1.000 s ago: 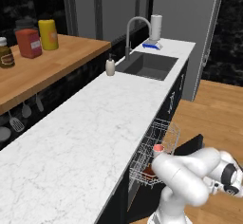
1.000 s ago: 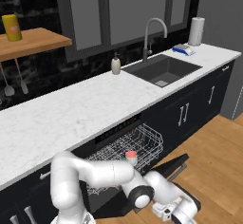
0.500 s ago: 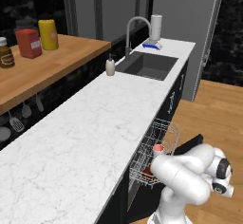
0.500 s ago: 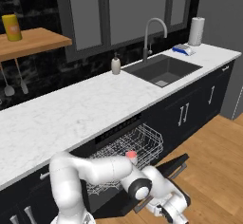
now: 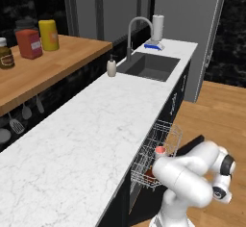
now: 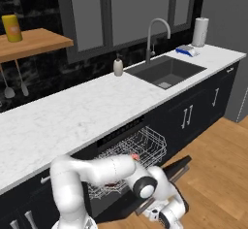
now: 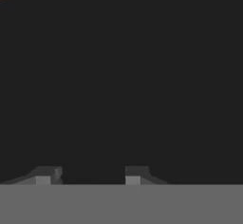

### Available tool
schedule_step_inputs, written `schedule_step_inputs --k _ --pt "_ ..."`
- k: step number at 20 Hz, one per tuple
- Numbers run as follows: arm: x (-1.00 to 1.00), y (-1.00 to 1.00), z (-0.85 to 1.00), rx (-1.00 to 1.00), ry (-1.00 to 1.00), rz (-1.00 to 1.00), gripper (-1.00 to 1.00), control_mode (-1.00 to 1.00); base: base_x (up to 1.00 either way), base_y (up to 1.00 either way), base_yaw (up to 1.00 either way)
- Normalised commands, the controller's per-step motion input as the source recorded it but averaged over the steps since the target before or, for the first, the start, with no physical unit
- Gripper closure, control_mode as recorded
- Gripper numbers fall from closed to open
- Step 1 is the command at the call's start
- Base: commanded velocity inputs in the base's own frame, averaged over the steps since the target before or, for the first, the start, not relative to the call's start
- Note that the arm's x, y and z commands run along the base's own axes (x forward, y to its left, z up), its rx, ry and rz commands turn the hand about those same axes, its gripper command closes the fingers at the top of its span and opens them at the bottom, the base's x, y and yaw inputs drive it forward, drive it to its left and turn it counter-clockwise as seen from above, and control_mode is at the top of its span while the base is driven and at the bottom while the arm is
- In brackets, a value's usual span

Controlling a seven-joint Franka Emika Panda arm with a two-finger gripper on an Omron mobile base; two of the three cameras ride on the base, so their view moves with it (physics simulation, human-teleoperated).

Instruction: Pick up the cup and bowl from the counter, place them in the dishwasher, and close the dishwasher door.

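Note:
The salmon-pink cup (image 5: 160, 150) (image 6: 134, 156) stands in the dishwasher's pulled-out silver wire rack (image 5: 166, 135) (image 6: 140, 148). The dark red-brown bowl (image 5: 150, 174) (image 6: 113, 185) lies lower in the same rack, partly hidden by my arm. The black dishwasher door (image 5: 193, 143) (image 6: 175, 167) hangs open over the wood floor. My hand is low, right at the door. In the hand view my gripper (image 7: 90, 174) faces a flat black surface at close range. Its fingertips (image 7: 46, 173) stand apart with nothing between them.
The white marble counter (image 5: 91, 134) (image 6: 72, 109) runs to a sink (image 5: 149, 66) with a faucet. A soap bottle (image 5: 111, 68) and a paper towel roll (image 5: 157, 28) stand near it. Jars sit on the wooden shelf (image 5: 53, 62). Wood floor (image 6: 218, 174) lies to the right.
My wrist has shifted a little lower and closer to the open door. The cup, bowl and rack stand as before, but the door has tilted up slightly.

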Motion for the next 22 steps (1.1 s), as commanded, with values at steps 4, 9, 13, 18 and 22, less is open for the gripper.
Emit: schedule_step_inputs --k 4,9,13,18,22 --pt "0.22 0.96 0.86 0.3 -0.19 0.11 -1.0 -1.0 0.0 0.0 0.0" --pt "0.46 1.0 0.93 0.28 -0.19 0.1 -1.0 -1.0 0.0 0.0 0.0" --pt "0.51 1.0 0.65 0.23 -0.16 0.09 -1.0 -1.0 0.0 0.0 0.0" --pt "0.4 1.0 0.2 0.18 -0.09 0.1 -1.0 -1.0 0.0 0.0 0.0" --pt "0.37 0.97 0.0 0.14 -0.03 0.1 -1.0 -1.0 0.0 0.0 0.0"
